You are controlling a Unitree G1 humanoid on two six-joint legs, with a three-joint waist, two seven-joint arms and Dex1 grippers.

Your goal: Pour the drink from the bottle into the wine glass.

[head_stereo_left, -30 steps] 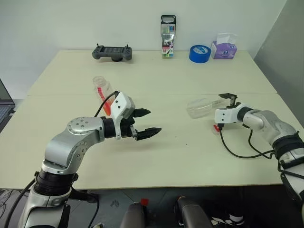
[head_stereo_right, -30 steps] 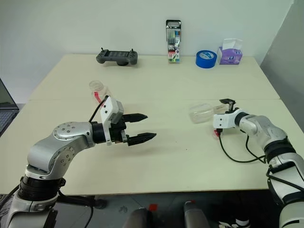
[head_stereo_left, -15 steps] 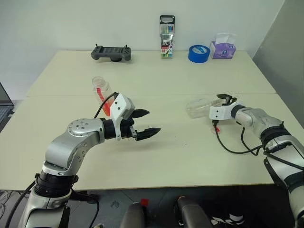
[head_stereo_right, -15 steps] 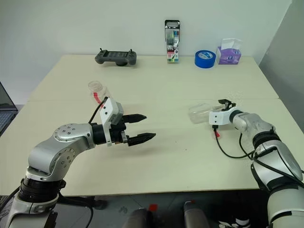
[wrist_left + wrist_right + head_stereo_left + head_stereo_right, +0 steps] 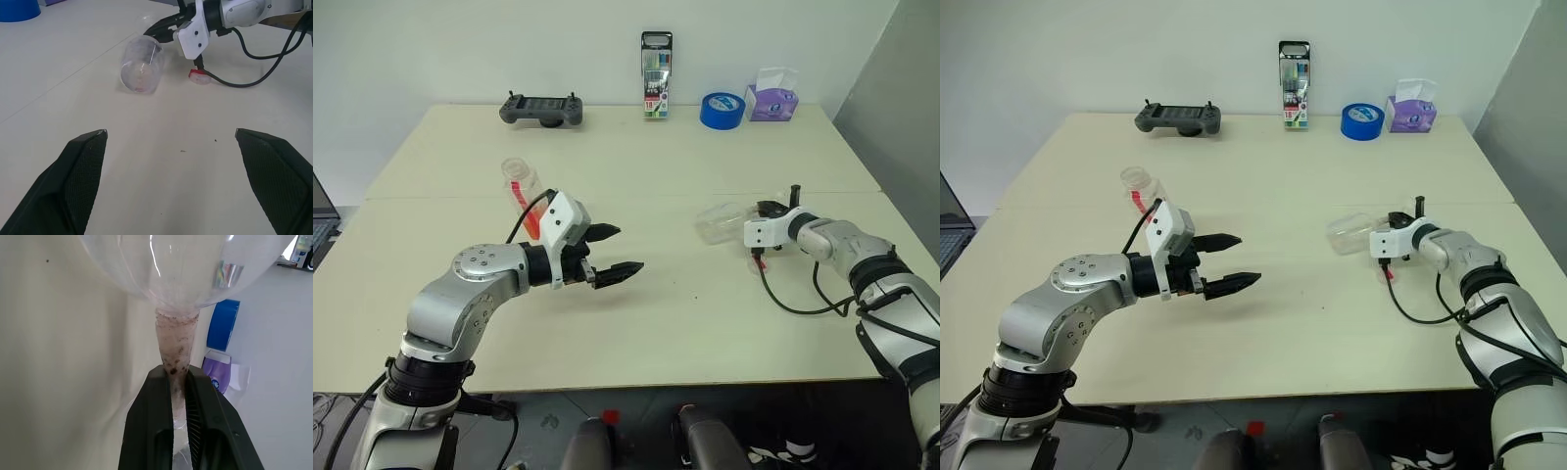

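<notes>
The wine glass lies on its side on the table at the right, its bowl toward the middle. My right gripper is shut on its thin stem, the black fingers pinching it from both sides. The bottle stands at the left with no cap on its neck, the orange drink low inside it, partly hidden behind my left wrist. In front of the bottle and apart from it, my left gripper hangs open and empty above the table. A small pinkish-red cap lies under my right wrist.
Along the table's far edge sit a grey game controller, a marker pack, a blue tape roll and a purple tissue box. A black cable loops from my right wrist over the table.
My right gripper has gone from open to shut on the wine glass's stem, and its wrist has turned a little. The left arm has stayed still.
</notes>
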